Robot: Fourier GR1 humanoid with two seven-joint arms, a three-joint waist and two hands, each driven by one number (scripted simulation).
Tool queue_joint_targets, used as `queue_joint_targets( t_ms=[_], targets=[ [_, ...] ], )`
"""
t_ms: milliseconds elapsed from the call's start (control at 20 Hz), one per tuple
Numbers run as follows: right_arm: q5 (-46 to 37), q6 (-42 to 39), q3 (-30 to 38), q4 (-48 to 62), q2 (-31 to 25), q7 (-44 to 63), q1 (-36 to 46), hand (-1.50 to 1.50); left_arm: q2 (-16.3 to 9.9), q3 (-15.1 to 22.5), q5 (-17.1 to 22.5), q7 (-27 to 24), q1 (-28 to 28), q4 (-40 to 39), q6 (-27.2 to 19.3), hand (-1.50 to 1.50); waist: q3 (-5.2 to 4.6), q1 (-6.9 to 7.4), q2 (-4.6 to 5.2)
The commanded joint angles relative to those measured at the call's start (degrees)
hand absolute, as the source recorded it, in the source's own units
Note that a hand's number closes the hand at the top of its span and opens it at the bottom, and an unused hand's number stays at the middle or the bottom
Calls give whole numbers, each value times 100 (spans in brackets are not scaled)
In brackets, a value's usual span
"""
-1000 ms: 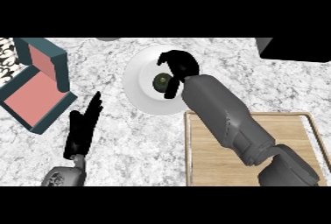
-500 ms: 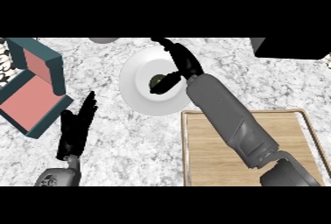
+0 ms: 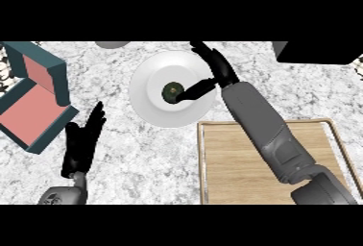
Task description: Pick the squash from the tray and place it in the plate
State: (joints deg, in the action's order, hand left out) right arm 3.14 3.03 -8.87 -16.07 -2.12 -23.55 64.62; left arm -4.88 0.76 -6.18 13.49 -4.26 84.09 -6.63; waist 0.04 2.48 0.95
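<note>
Since a second ago the right hand [image 3: 212, 67] is spreading its fingers wide, leaving the squash [image 3: 171, 91] on the plate [image 3: 152, 105], just left of its thumb.

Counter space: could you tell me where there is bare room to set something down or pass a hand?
The wooden tray is bare left of the right forearm. Marble lies open between the white plate and the teal box, though the resting left hand stands below it. The plate is crowded: the squash sits there with the right hand open over it.
</note>
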Motion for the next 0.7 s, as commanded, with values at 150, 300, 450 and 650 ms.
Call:
queue_joint_targets(
  t_ms=[150,300,450,650],
  targets=[
    [-55,-396,215,443,11,-891,-32,-150,32,95,-89,-234,372,157,-8,0,-1,10,-8],
    [-128,-56,229,714,204,-1034,0,-150,153,54,-109,-119,-146,-274,-98,0,-1,45,32],
    [-114,-18,297,664,205,-717,230,-150,-63,-76,33,5,136,122,77,0,-2,5,-20],
    [-221,255,118,801,209,-676,127,-150,81,12,-83,179,-192,-27,-60,0,-1,32,-11]
  ],
)
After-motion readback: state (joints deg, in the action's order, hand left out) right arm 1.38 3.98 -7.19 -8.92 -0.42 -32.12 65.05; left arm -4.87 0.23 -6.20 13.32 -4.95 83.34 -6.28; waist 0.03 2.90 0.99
